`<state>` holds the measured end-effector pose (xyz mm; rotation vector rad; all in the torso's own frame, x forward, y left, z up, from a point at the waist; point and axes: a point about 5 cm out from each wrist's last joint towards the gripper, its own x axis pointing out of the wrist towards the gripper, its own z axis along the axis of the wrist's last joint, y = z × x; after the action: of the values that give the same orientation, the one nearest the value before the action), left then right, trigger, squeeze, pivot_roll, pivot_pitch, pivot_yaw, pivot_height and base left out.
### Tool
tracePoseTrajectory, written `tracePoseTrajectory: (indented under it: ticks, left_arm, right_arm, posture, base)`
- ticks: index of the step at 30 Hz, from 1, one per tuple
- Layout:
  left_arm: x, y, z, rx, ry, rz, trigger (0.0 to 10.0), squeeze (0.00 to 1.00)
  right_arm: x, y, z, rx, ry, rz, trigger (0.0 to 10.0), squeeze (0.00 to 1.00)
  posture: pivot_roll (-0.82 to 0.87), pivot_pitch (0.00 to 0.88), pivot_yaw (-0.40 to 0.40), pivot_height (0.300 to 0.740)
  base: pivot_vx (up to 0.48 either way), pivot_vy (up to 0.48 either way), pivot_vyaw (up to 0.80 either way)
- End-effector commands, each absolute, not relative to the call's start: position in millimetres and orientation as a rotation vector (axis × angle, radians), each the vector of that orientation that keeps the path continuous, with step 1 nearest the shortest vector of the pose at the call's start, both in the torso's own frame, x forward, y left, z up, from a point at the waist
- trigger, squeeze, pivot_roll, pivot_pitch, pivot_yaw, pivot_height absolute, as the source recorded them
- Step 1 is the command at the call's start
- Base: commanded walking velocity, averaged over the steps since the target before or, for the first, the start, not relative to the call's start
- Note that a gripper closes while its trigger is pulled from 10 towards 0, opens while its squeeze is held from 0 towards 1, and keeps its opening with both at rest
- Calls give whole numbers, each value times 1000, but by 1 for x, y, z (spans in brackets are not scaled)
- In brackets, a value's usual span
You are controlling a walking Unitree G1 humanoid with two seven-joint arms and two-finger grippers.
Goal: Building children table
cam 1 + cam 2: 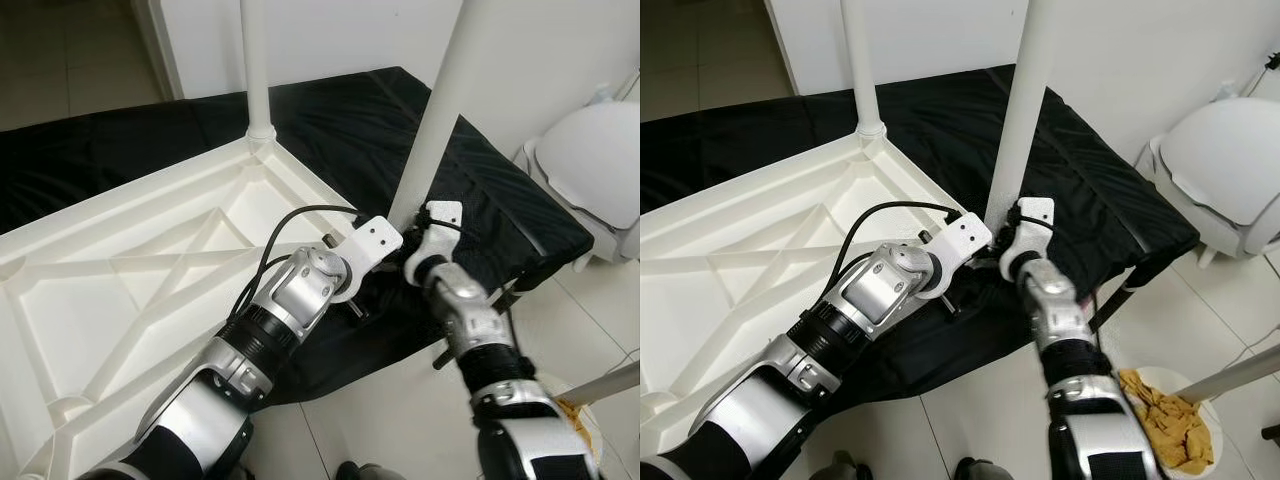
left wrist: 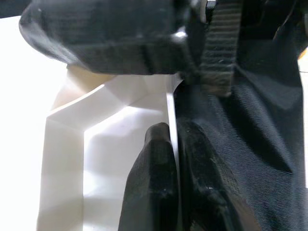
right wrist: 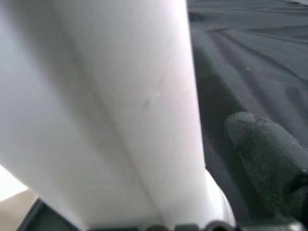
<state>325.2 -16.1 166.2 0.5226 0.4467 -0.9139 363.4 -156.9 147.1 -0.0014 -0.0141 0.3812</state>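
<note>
White table top point(image 1: 120, 270): lying upside down on a black cloth point(image 1: 480, 190), ribbed underside facing up. Far leg point(image 1: 256, 60): standing upright in the far corner socket. Left gripper point(image 2: 175, 159): fingers pinching narrowly on the thin rim of the table top at its near right corner. Near leg point(image 1: 435, 120): rising tilted from that corner, beside both wrists. Right gripper point(image 3: 231, 159): closing around the near leg low down, one finger point(image 3: 267, 154) showing beside it. White lidded bin point(image 1: 595, 165): sitting on the tiled floor point(image 1: 400, 420) at far right.
</note>
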Motion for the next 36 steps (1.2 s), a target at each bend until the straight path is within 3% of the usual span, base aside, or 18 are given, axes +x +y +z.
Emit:
tracePoseTrajectory:
  ticks: [1,7,12,13,14,15,20,21,26,36]
  left_arm:
    - [325,-18,172,564,422,-928,10000,0]
    - [325,-18,173,568,418,-928,10000,0]
    - [325,-18,173,569,418,-927,10000,0]
    - [325,-18,173,569,418,-927,10000,0]
    - [325,-18,173,569,418,-927,10000,0]
    - [324,-18,173,570,418,-928,10000,0]
    - [324,-18,173,571,419,-929,10000,0]
    - [324,-18,173,571,419,-931,10000,0]
    - [321,-21,172,573,420,-945,10000,0]
    - [320,-22,171,572,422,-948,10000,0]
  right_arm:
    - [365,-170,152,-38,-4,449,10000,0]
    - [362,-175,143,-120,75,645,10000,0]
    - [360,-177,139,-140,109,694,10000,0]
    - [358,-178,134,-145,137,726,8314,0]
    - [358,-178,134,-145,137,726,8314,0]
    - [357,-179,130,-166,156,749,3373,0]
    - [355,-180,128,-180,166,764,3373,0]
    - [354,-181,125,-174,174,776,0,0]
    - [353,-187,124,-152,156,729,0,0]
    - [358,-194,117,-89,133,432,0,0]
  posture:
    - [-89,58,5,740]
    - [-81,52,4,740]
    - [-77,51,5,740]
    - [-78,51,6,740]
    - [-78,51,6,740]
    - [-77,51,6,740]
    - [-77,51,6,740]
    - [-78,49,8,740]
    - [-86,49,9,740]
    - [-89,53,4,740]
  base:
    - [0,0,0]
    - [0,0,0]
    - [0,0,0]
    - [0,0,0]
    - [0,0,0]
    - [0,0,0]
    - [0,0,0]
    - [0,0,0]
    - [0,0,0]
    - [0,0,0]
